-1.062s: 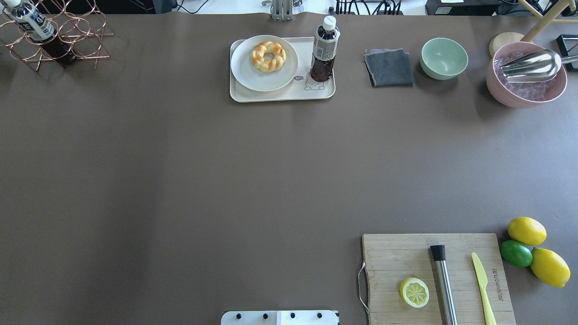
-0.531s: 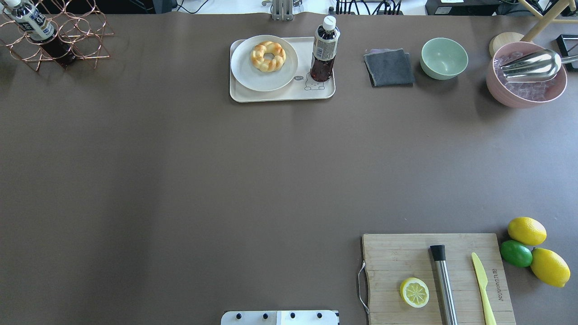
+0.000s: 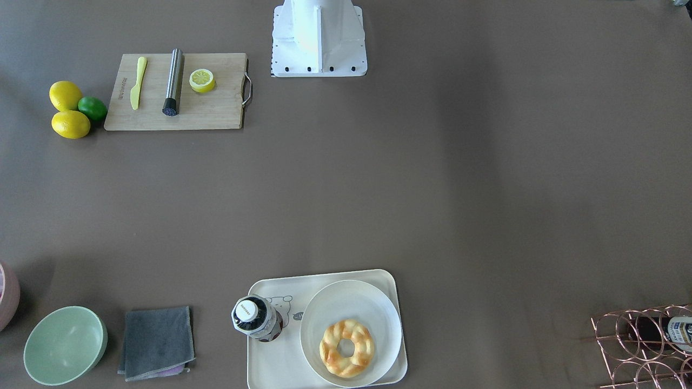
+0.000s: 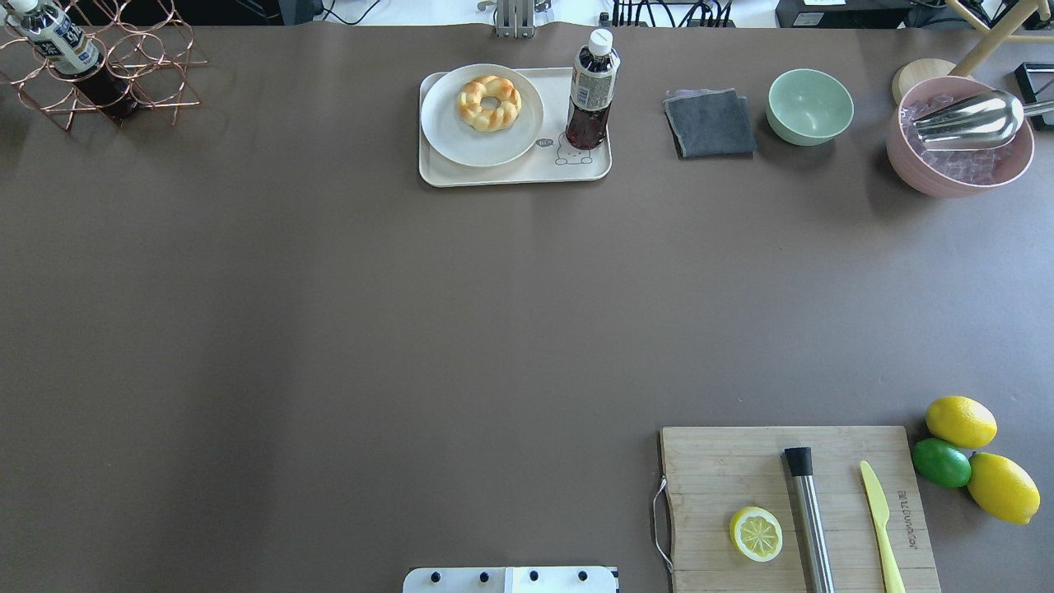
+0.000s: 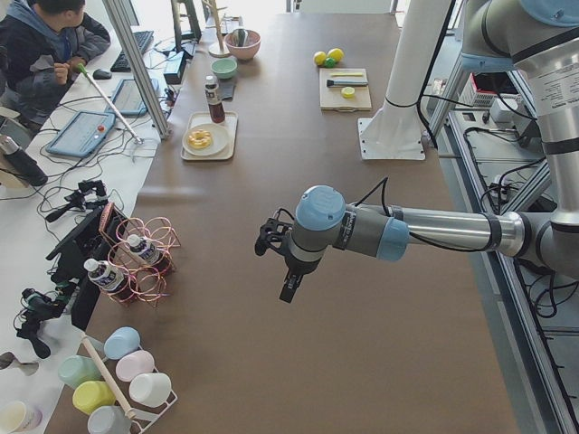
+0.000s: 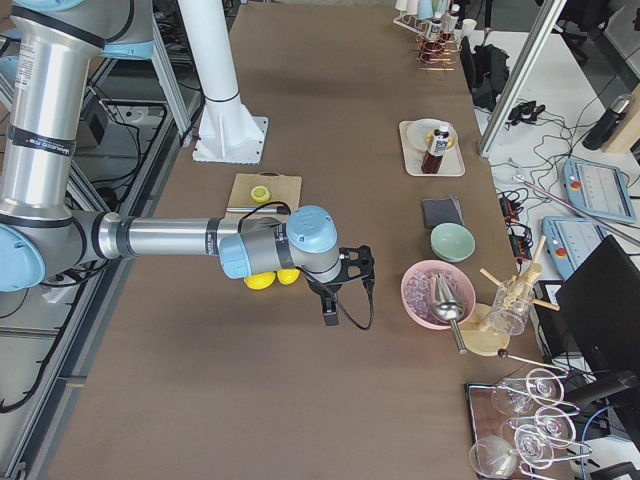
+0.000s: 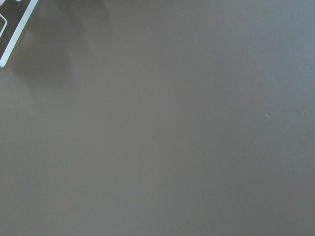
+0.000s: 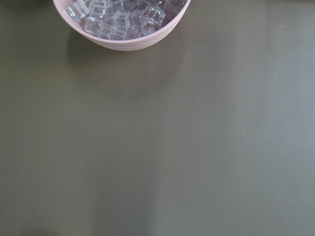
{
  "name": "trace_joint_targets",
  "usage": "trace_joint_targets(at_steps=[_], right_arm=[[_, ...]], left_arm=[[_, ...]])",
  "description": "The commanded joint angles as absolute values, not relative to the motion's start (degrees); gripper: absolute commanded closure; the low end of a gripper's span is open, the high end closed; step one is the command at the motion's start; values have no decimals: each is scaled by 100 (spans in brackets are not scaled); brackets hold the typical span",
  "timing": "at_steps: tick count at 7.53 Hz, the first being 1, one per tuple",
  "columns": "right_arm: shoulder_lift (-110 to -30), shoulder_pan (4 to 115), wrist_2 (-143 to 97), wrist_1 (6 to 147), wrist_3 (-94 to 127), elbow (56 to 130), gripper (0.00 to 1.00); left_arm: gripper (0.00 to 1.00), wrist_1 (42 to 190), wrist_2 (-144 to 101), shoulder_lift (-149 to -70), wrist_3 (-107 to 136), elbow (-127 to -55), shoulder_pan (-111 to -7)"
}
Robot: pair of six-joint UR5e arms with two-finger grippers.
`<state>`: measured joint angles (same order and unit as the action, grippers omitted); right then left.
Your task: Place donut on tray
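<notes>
Sitting on a white plate (image 4: 461, 140) inside the tray (image 4: 494, 175), the donut (image 4: 489, 102), bottle (image 4: 590, 95) upright beside it, pink bowl (image 4: 914, 169) holding ice (image 8: 113, 14) and scoop (image 4: 967, 119), left tool (image 5: 289, 287) and right tool (image 6: 329, 315) above tabletop (image 4: 329, 329), both spread open

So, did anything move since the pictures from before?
No, nothing visibly changed. Seen from overhead, the donut lies on the white plate just as it did, the plate sits on the tray, and the bottle stands beside the plate on the same tray.
</notes>
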<state>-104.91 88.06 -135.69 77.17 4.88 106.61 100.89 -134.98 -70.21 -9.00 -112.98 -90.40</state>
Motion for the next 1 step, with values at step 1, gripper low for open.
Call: trace_joint_targets(at_steps=[1], right_arm=[[-10459, 8824, -13570, 7717, 492, 10661, 0]], left_arm=[[3, 10266, -13500, -7005, -896, -11250, -9088]])
